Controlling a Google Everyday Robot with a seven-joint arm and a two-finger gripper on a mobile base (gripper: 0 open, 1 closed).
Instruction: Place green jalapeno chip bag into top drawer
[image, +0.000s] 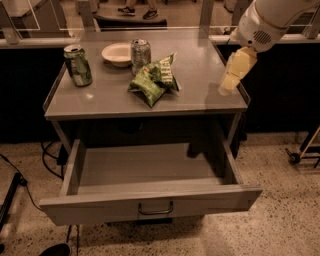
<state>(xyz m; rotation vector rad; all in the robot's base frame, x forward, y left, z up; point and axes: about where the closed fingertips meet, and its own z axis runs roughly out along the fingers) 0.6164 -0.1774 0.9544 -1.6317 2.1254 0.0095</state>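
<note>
The green jalapeno chip bag (154, 80) lies crumpled on the grey table top, just right of a silver can. The top drawer (150, 207) is pulled open below the table, and I see nothing inside it; its bar handle (155, 209) faces me. My gripper (227, 85) hangs from the white arm at the upper right, above the table's right edge, well to the right of the bag and apart from it.
A green-and-white soda can (78, 65) stands at the table's left. A white bowl (118, 54) and a silver can (140, 54) stand at the back middle. A dark counter wall runs behind. A wheeled stand (302, 150) is on the floor at right.
</note>
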